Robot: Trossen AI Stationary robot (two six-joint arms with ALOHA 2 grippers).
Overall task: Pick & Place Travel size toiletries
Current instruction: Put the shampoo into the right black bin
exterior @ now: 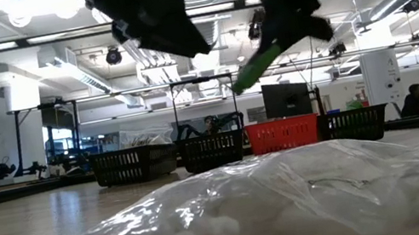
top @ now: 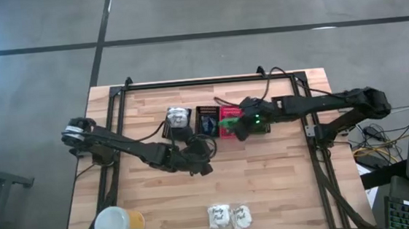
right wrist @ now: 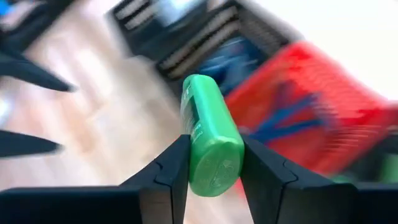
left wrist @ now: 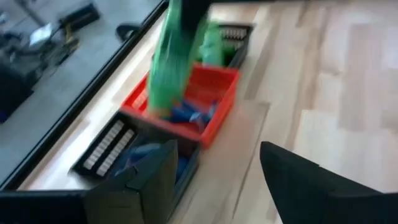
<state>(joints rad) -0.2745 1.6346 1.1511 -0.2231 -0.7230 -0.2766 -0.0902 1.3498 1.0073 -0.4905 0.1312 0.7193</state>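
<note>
My right end effector (right wrist: 211, 165) is pinching a green bottle (right wrist: 208, 134) between its two fingers; in the high view it sits just right of centre, over the near edge of the red basket (top: 229, 118), with the bottle (top: 233, 121) slanting down from it. From the low camera the bottle (exterior: 255, 68) hangs tilted in the upper middle of the frame, clear above the basket row.

My left end effector (top: 205, 145) is a little left of centre in the high view, just below the black baskets, fingers spread with nothing between them.

Along the middle of the counter (top: 283, 181) I count four baskets in the low view: three black, one red (exterior: 281, 133). The leftmost black one (top: 179, 120) holds crinkly packets. Blue items lie in the red basket, blurred.

Two white packets (top: 229, 217) lie side by side at the bottom centre; a yellow container (top: 118, 224) stands at the lower left.
</note>
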